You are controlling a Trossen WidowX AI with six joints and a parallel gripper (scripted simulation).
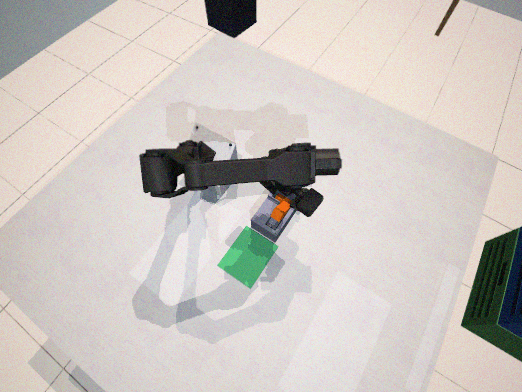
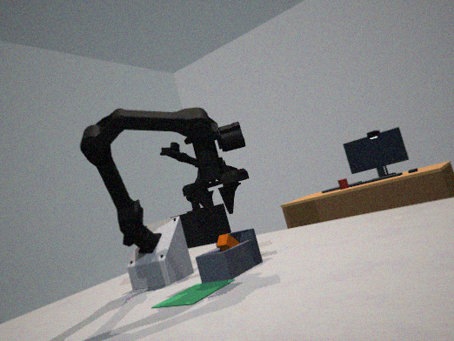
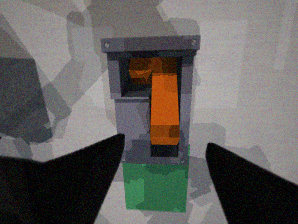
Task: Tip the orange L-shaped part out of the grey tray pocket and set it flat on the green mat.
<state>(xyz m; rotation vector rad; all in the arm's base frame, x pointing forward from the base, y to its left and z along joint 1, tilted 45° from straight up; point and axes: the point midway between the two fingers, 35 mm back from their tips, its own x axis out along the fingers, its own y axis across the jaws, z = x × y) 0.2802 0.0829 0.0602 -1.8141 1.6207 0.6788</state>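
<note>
Tool (image 3: 165,150) spread, empty, above tray (image 3: 116,112), fingers straddling the part (image 3: 164,107): one end's tipped up to pinch. Mat (image 3: 155,190) abuts tray.

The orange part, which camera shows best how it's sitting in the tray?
The wrist view: the orange part sits tipped in the grey tray pocket, seen along its length. The exterior view shows only its raised end above the wall; the top view shows a small patch under the arm.

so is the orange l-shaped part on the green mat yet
No, the orange L-shaped part sits tipped in the grey tray, off the green mat.
</note>
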